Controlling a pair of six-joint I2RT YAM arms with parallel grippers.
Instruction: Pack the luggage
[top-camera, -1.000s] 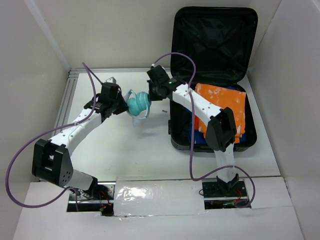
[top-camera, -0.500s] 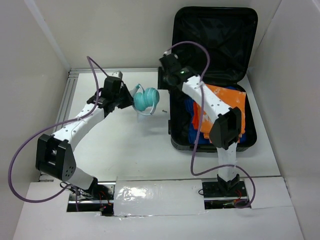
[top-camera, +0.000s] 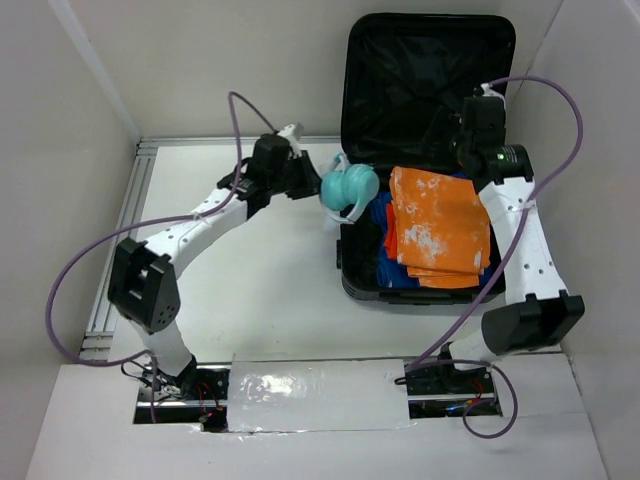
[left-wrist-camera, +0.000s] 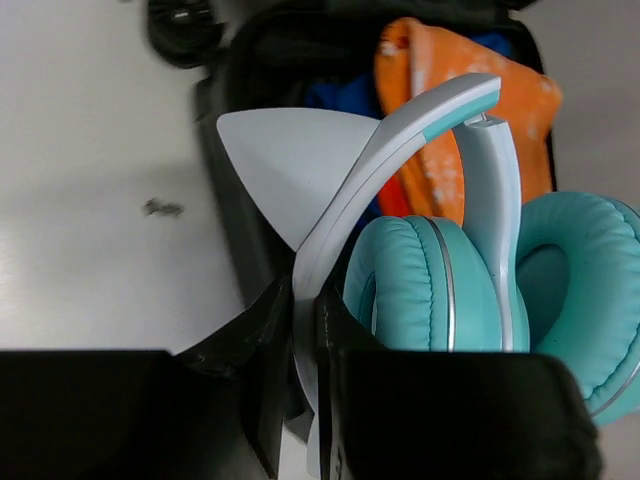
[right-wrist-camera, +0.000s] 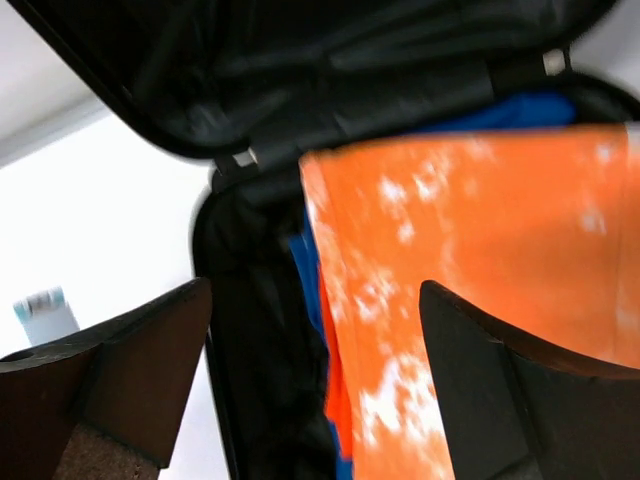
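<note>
At luggage (top-camera: 345, 262) rim: 1 headphones (top-camera: 350, 187) gripped by L claw (top-camera: 305, 184) | R claw (right-wrist-camera: 315, 292) spread | 1 orange cloth (top-camera: 440, 225) inside

The luggage (top-camera: 420, 293) lies open on the worktop's (top-camera: 260, 270) right, with its lid (top-camera: 430, 80) raised behind. Cloth (top-camera: 440, 225) lies in it. Headphones (top-camera: 350, 187) hang over its left rim, in the left gripper (top-camera: 308, 183).

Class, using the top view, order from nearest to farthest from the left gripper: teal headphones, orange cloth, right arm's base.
1. Teal headphones: held in the left gripper.
2. Orange cloth: inside the luggage, farther right.
3. Right arm's base: bottom of view, right side.
</note>
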